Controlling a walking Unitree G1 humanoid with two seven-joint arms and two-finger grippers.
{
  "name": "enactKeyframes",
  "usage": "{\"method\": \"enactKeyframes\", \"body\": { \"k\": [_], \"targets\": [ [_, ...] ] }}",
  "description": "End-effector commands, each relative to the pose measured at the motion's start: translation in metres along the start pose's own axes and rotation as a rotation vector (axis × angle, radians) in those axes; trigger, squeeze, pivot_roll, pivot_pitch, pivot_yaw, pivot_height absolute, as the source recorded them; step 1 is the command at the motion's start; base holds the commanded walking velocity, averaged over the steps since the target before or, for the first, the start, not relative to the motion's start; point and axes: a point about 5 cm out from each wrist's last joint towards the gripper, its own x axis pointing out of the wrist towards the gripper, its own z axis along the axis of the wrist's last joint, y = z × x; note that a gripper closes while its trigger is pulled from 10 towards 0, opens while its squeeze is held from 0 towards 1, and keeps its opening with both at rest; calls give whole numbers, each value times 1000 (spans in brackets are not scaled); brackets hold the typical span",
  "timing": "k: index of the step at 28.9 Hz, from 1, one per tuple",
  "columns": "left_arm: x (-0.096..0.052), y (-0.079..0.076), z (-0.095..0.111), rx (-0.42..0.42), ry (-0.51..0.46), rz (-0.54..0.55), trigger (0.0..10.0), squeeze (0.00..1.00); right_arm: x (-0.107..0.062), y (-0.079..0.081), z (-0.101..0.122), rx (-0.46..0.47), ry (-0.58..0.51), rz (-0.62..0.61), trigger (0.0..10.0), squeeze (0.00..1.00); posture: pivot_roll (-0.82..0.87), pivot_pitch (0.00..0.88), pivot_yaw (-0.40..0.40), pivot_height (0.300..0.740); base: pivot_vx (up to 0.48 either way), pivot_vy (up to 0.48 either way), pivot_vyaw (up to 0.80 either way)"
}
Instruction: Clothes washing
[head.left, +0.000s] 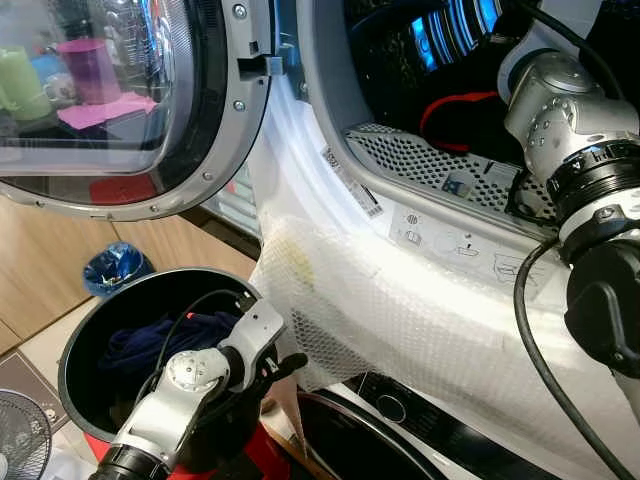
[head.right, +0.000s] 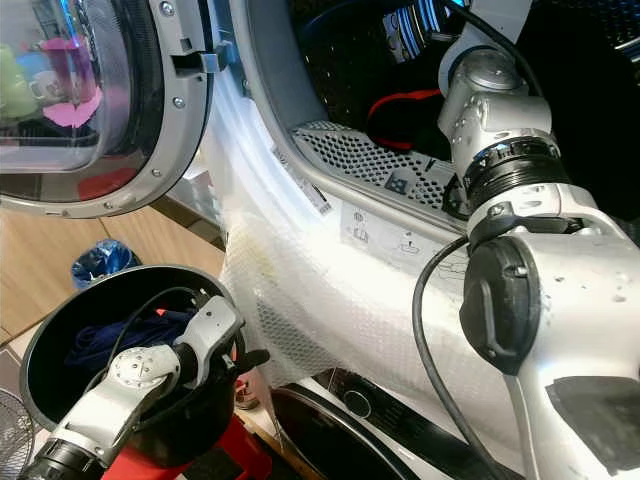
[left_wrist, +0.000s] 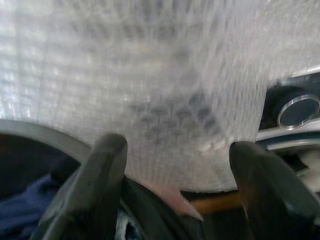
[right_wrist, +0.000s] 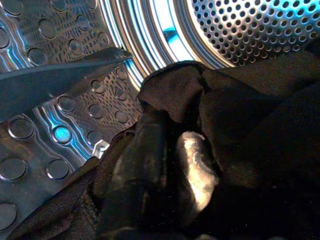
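A front-loading washing machine stands open, its front draped in bubble wrap. Inside the steel drum the right gripper has its fingers pressed close, apparently pinching dark clothes. The left gripper, fingers spread, hovers beside a black bucket holding blue laundry.

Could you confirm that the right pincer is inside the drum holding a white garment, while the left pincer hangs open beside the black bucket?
Nearly. The garment is not white: in the right wrist view the right pincer is closed on a black garment inside the drum. The rest holds: the left pincer is open beside the black bucket.
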Motion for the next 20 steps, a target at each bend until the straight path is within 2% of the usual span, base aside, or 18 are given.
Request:
{"method": "enactKeyframes", "body": {
  "k": [1,9,17,20],
  "targets": [
    [1,1,-2,23,19,-7,10000,0,-1,0,10,3,-15,12,10000,1000,120,12,4,740,0,0,0],
    [4,-1,0,18,17,-21,10000,0,-1,-10,20,35,-35,40,10000,1000,94,17,12,740,0,0,0],
    [6,-2,1,13,12,-27,10000,0,-1,-5,18,44,-30,88,10000,1000,94,17,9,740,0,0,0],
    [6,-2,1,10,12,-28,10000,0,-2,-1,23,70,-41,111,10000,1000,100,24,7,740,0,0,0]
  ]
}}
